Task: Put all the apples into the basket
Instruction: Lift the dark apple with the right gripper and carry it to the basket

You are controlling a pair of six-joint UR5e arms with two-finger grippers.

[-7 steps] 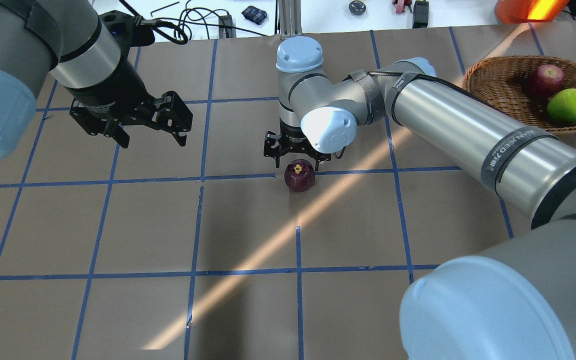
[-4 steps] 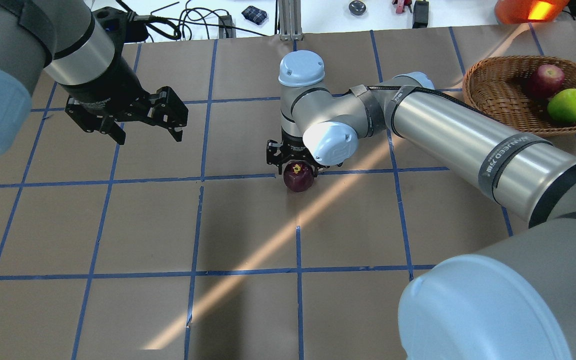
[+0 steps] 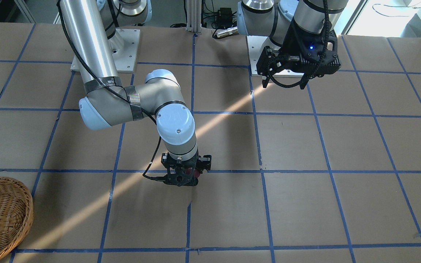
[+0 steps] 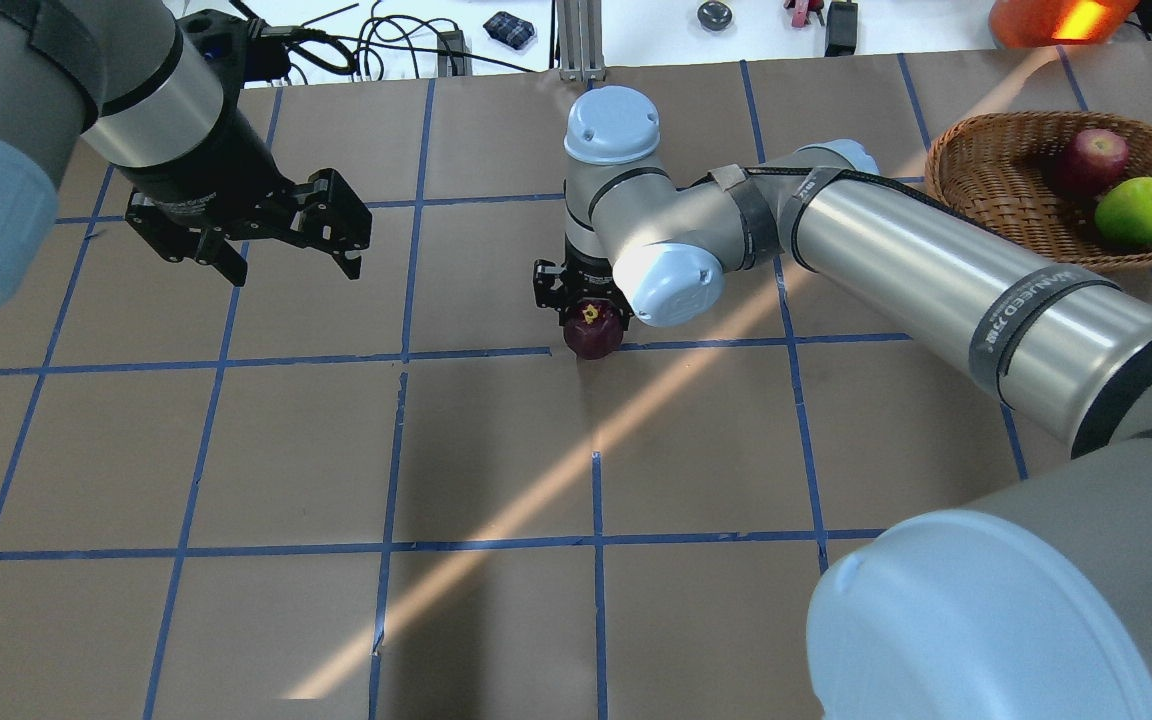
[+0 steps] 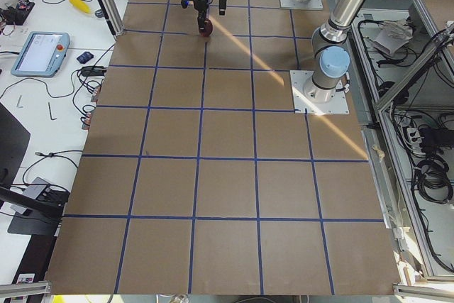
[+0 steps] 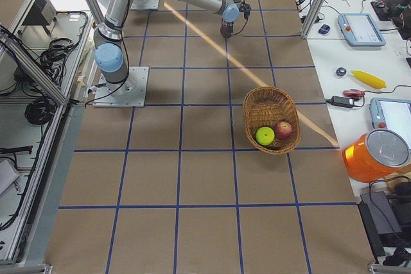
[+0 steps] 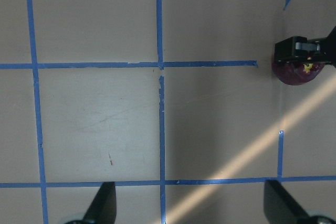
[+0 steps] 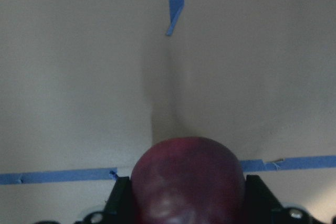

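Note:
The dark purple-maroon apple [image 4: 592, 332] with a yellow spot sits between the fingers of my right gripper [image 4: 588, 312] near the table's middle. The gripper is shut on it; the right wrist view shows the apple [image 8: 188, 182] filling the gap between both fingers. It also shows in the left wrist view [image 7: 294, 73]. The wicker basket [image 4: 986, 170] stands at the far right and holds the red apple [image 4: 1093, 158] and the lime-green apple [image 4: 1138, 210]. My left gripper [image 4: 294, 270] is open and empty, hanging above the table's left part.
The table is brown paper with a blue tape grid. Beyond its far edge lie cables, small tools and an orange container [image 4: 1056, 20]. The right arm's long forearm [image 4: 936, 260] stretches from the near right toward the middle, passing near the basket.
My right gripper came down over the purple apple and closed on it; apple and gripper shifted slightly toward the far side. My left gripper drifted a little away to the far left.

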